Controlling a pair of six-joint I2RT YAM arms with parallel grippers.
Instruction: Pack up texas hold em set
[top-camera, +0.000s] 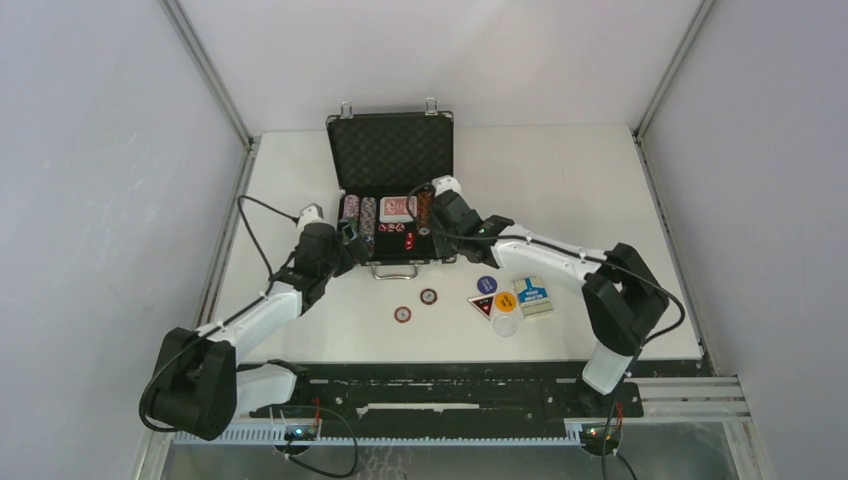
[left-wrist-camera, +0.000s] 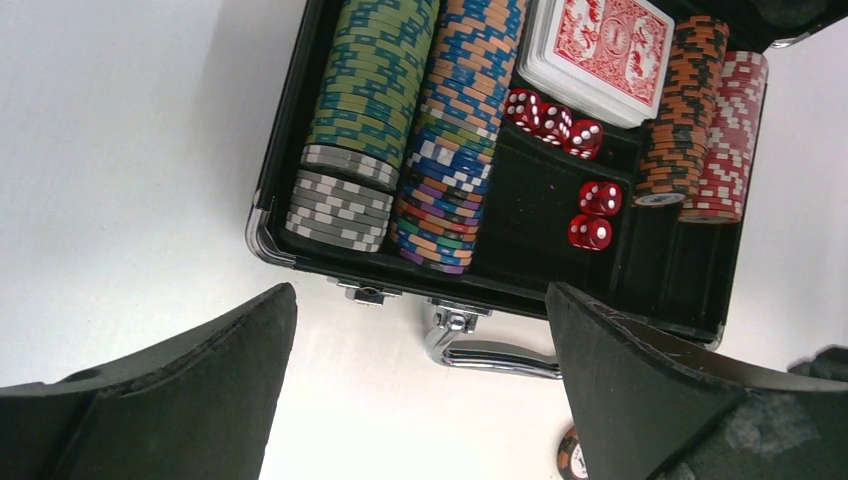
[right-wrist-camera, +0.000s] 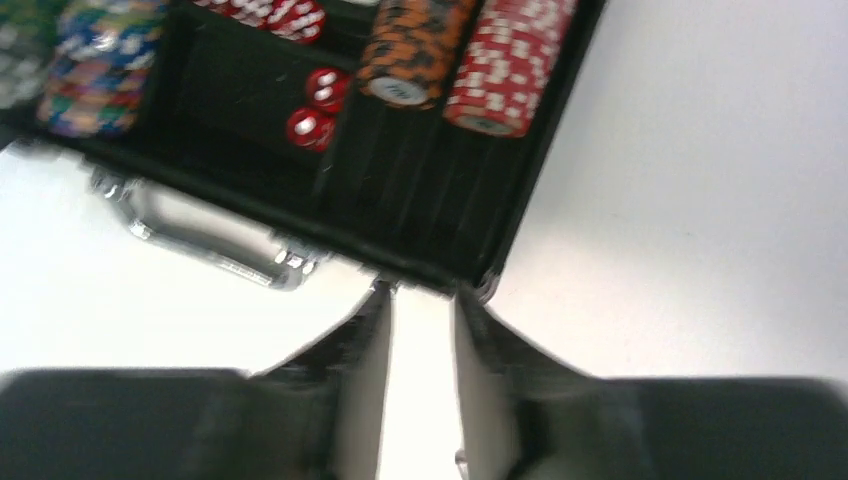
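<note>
The black silver-edged case (top-camera: 390, 150) lies open at the table's far middle, lid upright. Rows of striped poker chips (left-wrist-camera: 370, 90), a red card deck (left-wrist-camera: 600, 45) and red dice (left-wrist-camera: 590, 215) sit inside it. My left gripper (top-camera: 349, 238) hovers at the case's front left, wide open (left-wrist-camera: 420, 300) over bare table near the metal handle (left-wrist-camera: 490, 355). My right gripper (top-camera: 432, 222) is at the case's front right corner, its fingers narrowly apart (right-wrist-camera: 422, 300) with nothing between them. The orange and red chip rows (right-wrist-camera: 480, 60) lie just beyond it.
On the table in front of the case lie two loose chips (top-camera: 402, 314) (top-camera: 428, 296), several coloured dealer buttons (top-camera: 487, 285) and a blue card deck (top-camera: 532, 295). White walls close in both sides. The arm bases stand at the near edge.
</note>
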